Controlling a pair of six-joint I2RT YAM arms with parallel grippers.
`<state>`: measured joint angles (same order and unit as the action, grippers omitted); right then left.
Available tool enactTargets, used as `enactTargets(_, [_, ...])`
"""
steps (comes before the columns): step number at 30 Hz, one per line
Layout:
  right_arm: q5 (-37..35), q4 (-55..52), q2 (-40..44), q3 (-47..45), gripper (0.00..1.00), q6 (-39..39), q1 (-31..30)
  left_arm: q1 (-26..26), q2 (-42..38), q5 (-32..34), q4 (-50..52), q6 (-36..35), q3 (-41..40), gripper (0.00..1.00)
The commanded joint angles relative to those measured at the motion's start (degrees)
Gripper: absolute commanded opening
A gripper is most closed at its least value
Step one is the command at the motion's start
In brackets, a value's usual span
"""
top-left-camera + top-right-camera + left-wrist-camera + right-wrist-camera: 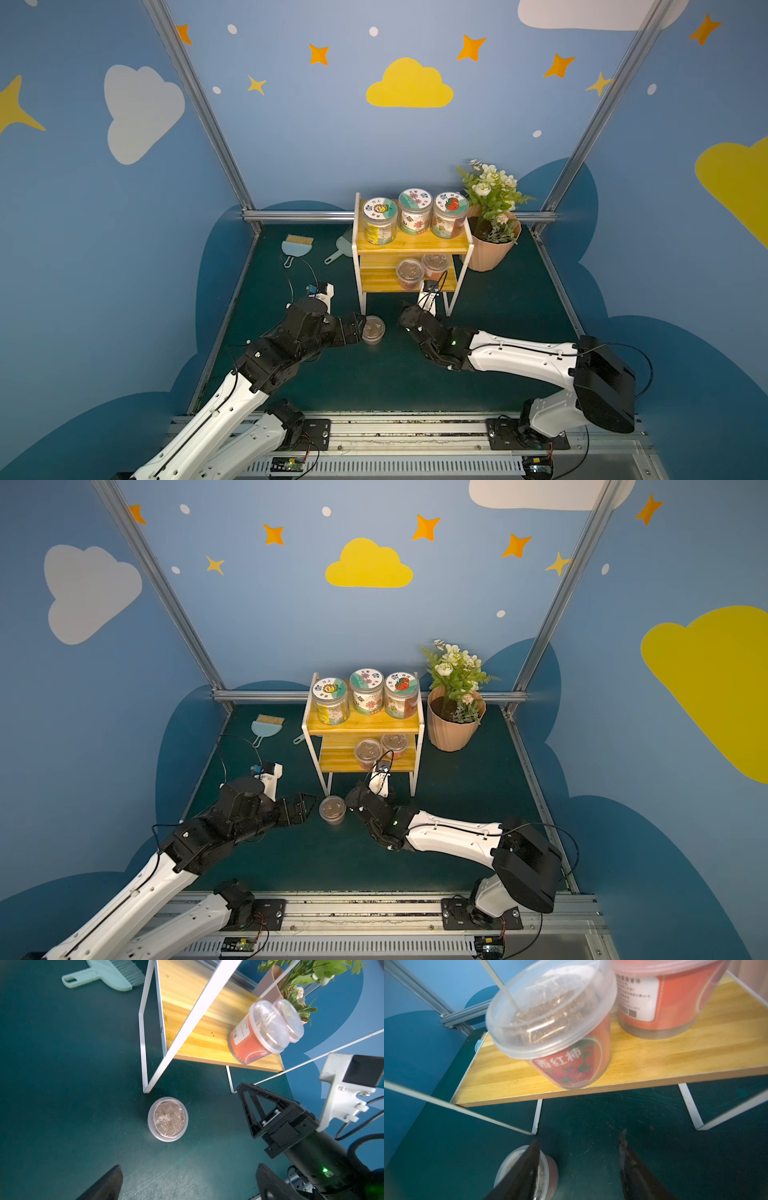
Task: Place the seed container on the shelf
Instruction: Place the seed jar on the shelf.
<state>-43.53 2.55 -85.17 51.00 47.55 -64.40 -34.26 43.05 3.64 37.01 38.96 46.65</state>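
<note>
seed container (372,329) stands upright on the green tabletop (519,299), lid on, just in front of the shelf (411,249) by its front-left leg, not on either tier. it sits betw the two arms. left gripper (362,329) is at its left side; its fingers (104,1184) are spread wide w/ nothing betw them. in the left wrist view the seed container (168,1119) lies ahead of the tips, roughly in line w/ the gap but clear of both. in both top views the tips look right up against its side; can't tell if they touch. right gripper (402,319) is on the opposite side, w/ a strip of bare tabletop betw it and the tub. its fingers (525,1174) are apart, narrower than the left pair, holding nothing. in the right wrist view the seed container (511,1160) shows partly behind one finger, outside the gap, not betw the pair. shelf's lower tier carries two red-labelled tubs (410,272) side by side twd its right half; top tier holds three labelled jars (415,212). flower pot (492,249) stands just right of the shelf. blue brush (296,247) and mint brush (338,251) lie to its left, farther back.
</note>
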Motion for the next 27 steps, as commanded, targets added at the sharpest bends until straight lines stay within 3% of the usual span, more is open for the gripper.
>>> enactTargets(1, [3.6,5.4,2.5,-2.8,0.51,-1.5,1.9,0.2,-0.5,-2.0,-1.4,2.7,-1.7,1.00])
enactTargets(6, [9.4,9.1,3.6,-2.9,0.39,-5.2,4.4,0.1,-0.2,1.2,2.7,0.5,-2.6,1.00])
enactTargets(12, [14.6,11.5,4.1,-2.5,0.24,-5.8,7.7,0.1,0.6,0.7,-0.5,-0.8,-5.9,1.00])
enactTargets(20, [21.5,13.9,2.8,-0.2,0.20,-5.8,11.8,0.2,3.4,-0.3,-8.9,-2.3,-10.5,1.00])
enactTargets(27, [22.7,15.4,0.0,2.1,0.22,-6.2,13.5,0.2,6.4,-1.7,-16.4,-3.4,-13.0,1.00])
